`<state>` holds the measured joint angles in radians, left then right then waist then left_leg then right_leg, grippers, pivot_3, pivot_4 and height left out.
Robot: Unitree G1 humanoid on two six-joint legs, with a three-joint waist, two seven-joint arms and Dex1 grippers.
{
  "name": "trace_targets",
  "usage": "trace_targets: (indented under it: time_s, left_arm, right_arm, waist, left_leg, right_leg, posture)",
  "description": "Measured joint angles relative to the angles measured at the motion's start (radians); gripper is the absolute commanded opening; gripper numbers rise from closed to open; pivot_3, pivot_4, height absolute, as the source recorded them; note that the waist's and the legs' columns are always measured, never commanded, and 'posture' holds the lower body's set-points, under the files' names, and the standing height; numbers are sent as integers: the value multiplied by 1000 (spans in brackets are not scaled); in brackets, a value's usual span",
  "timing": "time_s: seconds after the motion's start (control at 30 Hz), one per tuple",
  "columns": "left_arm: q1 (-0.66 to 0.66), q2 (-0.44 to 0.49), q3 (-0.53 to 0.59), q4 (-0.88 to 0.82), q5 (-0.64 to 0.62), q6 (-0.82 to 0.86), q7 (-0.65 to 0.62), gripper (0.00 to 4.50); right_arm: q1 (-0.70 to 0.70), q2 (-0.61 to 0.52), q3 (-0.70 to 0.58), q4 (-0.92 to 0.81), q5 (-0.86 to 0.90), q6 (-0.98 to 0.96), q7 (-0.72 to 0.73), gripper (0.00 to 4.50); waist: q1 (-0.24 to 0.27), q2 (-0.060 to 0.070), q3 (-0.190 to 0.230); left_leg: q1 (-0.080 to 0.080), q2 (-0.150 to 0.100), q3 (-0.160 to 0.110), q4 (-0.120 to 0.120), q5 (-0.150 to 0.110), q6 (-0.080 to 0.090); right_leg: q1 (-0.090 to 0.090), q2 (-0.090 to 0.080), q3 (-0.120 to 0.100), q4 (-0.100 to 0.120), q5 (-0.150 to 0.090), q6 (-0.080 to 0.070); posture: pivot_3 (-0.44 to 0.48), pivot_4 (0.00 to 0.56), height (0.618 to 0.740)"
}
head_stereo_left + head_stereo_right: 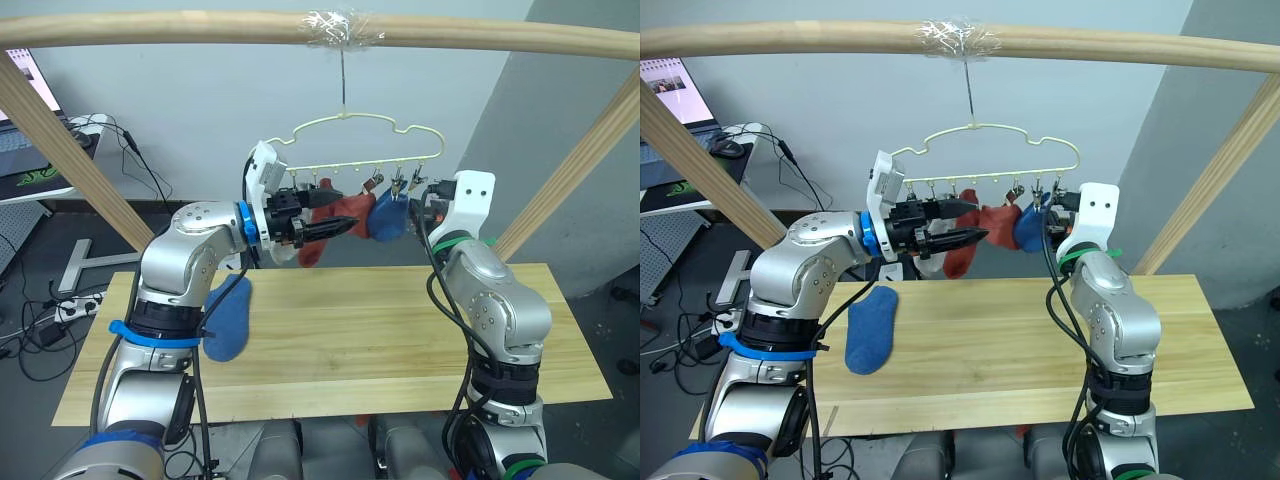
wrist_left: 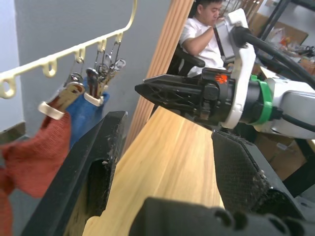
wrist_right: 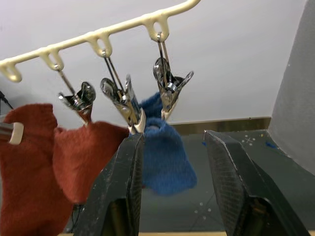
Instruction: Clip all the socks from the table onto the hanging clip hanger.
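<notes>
While one blue sock (image 1: 871,330) lies on the table (image 1: 1040,340), my left claw (image 1: 965,224) and right claw (image 3: 172,162), both empty and apart, hover at the hanger (image 1: 985,160) beside the clipped socks (image 1: 985,225).

**No legible text**

Nothing readable anywhere: no words, numbers, brand marks or signs. Laptop screen (image 1: 668,82) at the far left lit up, but content too small to make out. No lettering on the clip hanger (image 1: 352,145), the hung socks (image 1: 345,220), the blue sock (image 1: 871,329) or the desk (image 1: 400,330). No markings readable on either tool's housing.
</notes>
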<state>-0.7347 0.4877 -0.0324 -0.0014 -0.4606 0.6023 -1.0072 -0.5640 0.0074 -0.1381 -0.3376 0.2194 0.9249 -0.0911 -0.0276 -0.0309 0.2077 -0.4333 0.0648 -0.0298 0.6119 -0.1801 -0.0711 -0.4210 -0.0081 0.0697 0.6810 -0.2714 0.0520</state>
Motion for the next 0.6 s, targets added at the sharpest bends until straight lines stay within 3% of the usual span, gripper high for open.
trace_targets:
  time_s: [0.6]
  left_arm:
    - [25,39,1,-53,-11,43,46,3157]
  right_arm:
    - [-123,-47,-23,256,-1,-145,43,1967]
  waist:
    - [14,0,0]
  left_leg:
    - [0,0,0,0,0,0]
  right_leg:
    - [0,0,0,0,0,0]
  posture:
    - [168,157,740]
